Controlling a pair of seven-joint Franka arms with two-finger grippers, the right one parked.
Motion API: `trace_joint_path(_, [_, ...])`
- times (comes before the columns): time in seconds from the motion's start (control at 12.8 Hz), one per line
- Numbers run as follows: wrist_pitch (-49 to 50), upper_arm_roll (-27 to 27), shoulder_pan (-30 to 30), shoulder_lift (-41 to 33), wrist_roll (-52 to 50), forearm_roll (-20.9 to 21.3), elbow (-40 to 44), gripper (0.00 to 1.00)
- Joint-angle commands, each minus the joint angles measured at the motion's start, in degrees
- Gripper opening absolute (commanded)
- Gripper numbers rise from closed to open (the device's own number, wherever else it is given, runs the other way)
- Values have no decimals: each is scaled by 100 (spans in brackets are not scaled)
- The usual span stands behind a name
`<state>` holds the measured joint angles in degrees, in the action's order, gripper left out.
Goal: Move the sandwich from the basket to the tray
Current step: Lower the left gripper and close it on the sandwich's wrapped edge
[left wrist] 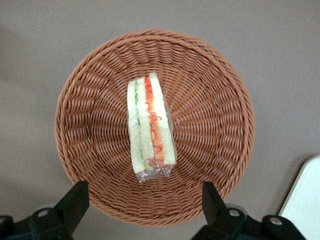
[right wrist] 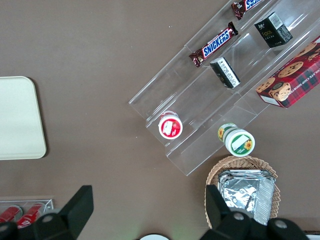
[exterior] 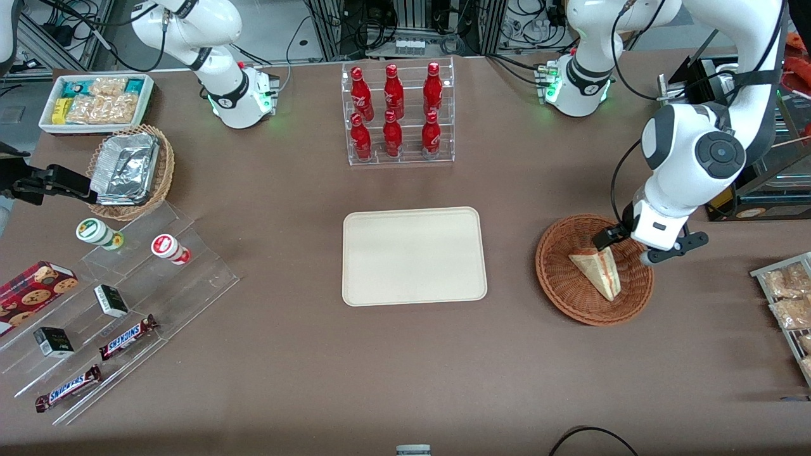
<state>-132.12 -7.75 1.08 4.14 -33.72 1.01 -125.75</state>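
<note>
The sandwich [exterior: 599, 271], a wrapped pale wedge with red and green filling, lies in the middle of the reddish-brown wicker basket [exterior: 557, 278] toward the working arm's end of the table. My gripper [exterior: 626, 248] hovers open high above the basket, holding nothing. In the left wrist view the sandwich [left wrist: 150, 125] lies on its side in the basket [left wrist: 210, 100], and the black fingertips [left wrist: 76, 199] stand wide apart over the rim, clear of the sandwich. The cream tray [exterior: 414, 256] lies bare at the table's middle, beside the basket; its corner [left wrist: 306, 200] shows at the wrist.
A clear rack of red bottles [exterior: 397, 114] stands farther from the front camera than the tray. Snack packets [exterior: 789, 297] lie at the working arm's table edge. Toward the parked arm's end are a tan foil-filled basket [exterior: 130, 171], a white snack bin [exterior: 95, 101] and an acrylic stand [exterior: 127, 310].
</note>
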Motion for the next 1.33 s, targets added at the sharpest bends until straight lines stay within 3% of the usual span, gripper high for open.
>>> trace_joint_path(0.0, [-541, -24, 6, -18, -1082, 93, -274, 100])
trace_joint_path(1.02, [-709, -42, -11, 1080, -1040, 137, 68, 100])
trace_joint_path(1.25, [-709, -33, 6, 1221, -1049, 312, 104, 100])
